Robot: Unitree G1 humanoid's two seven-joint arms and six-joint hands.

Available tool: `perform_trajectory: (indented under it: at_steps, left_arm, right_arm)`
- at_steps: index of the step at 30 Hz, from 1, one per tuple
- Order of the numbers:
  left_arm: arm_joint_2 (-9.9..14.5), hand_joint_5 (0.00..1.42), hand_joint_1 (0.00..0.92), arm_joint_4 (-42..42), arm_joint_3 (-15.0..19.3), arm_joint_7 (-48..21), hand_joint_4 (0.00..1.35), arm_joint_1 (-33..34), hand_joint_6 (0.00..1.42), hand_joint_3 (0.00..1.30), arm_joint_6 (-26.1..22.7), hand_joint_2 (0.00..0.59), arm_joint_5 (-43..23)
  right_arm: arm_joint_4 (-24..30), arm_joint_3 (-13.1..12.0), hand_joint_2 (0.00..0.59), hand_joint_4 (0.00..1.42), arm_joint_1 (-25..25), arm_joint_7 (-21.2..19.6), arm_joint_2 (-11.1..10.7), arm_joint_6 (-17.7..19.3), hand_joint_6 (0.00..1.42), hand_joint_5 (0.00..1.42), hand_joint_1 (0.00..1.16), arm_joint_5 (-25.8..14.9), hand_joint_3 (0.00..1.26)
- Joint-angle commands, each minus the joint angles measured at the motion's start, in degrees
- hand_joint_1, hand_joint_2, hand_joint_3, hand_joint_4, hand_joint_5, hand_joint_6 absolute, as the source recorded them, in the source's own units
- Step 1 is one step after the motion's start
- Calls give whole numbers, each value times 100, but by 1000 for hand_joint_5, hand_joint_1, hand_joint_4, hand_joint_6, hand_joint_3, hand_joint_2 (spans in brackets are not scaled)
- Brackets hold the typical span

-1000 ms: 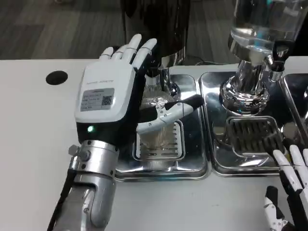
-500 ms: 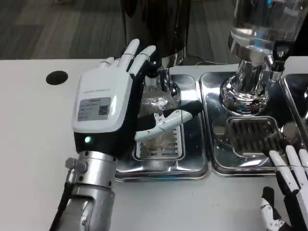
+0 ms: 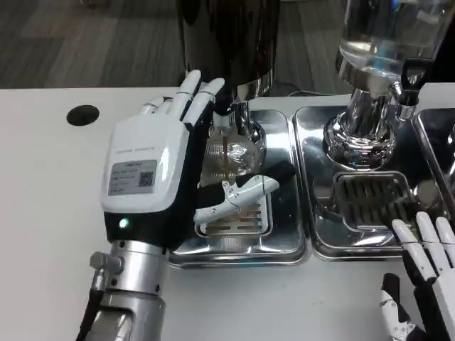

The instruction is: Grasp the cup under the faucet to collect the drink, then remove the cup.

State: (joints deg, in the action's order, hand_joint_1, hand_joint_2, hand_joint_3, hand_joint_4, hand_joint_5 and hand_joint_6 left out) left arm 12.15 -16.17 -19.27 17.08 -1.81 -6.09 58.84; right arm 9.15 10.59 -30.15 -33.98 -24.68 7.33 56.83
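White table (image 3: 50, 213) spreads smooth and matte under everything, with a small black round hole (image 3: 84, 114) near its far left. On it sit two shiny steel drip trays side by side: the left tray (image 3: 288, 245) is rectangular with rounded corners and a slotted grate (image 3: 245, 220) in its floor, and the right tray (image 3: 313, 234) carries a darker ribbed grate (image 3: 373, 199). Behind the left tray rises a dark, glossy cylindrical dispenser (image 3: 234, 35); behind the right stands a clear-bodied dispenser (image 3: 387, 28) on a flared chrome base, with a small black-handled tap (image 3: 412, 78).

The left hand (image 3: 153, 174), white-backed with a glossy plastic shell, a printed label and a green light, reaches over the left tray. Its fingers (image 3: 195, 92) are stretched forward to the dark dispenser's tap above the cup (image 3: 231, 153) and its thumb crosses in front of it (whether the fingers actually press on the tap I cannot tell).

The cup is clear, rounded and faceted, standing upright on the left tray under the dark dispenser's spout.

The right hand (image 3: 419, 284) lies at the lower right edge of the picture, near the right tray's front rim, fingers apart and holding nothing.
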Motion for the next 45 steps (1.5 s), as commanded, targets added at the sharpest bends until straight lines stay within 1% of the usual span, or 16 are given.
perform_trajectory:
  at_steps: [1,11,21,32,45]
  left_arm:
    - [42,336,0,175,12,-111,129,-145,271,357,-41,73,-27]
    - [15,336,0,326,-30,-14,125,-198,274,357,29,71,-32]
    - [-19,336,0,382,-61,53,121,-249,277,357,60,70,-16]
    - [-56,336,0,386,-92,67,120,-258,280,357,35,70,29]
    - [-33,336,0,380,-49,67,120,-276,283,357,38,64,17]
  right_arm:
    - [-28,2,564,0,20,-24,31,23,0,0,179,-32,114]
    - [-24,-40,563,0,-29,-64,8,35,0,0,179,-46,114]
    - [-3,-22,556,0,-18,-50,12,37,0,0,178,-26,114]
    - [-126,10,555,0,60,-53,36,67,0,0,177,-60,114]
    - [-146,45,555,0,104,-57,45,69,0,0,177,-44,114]
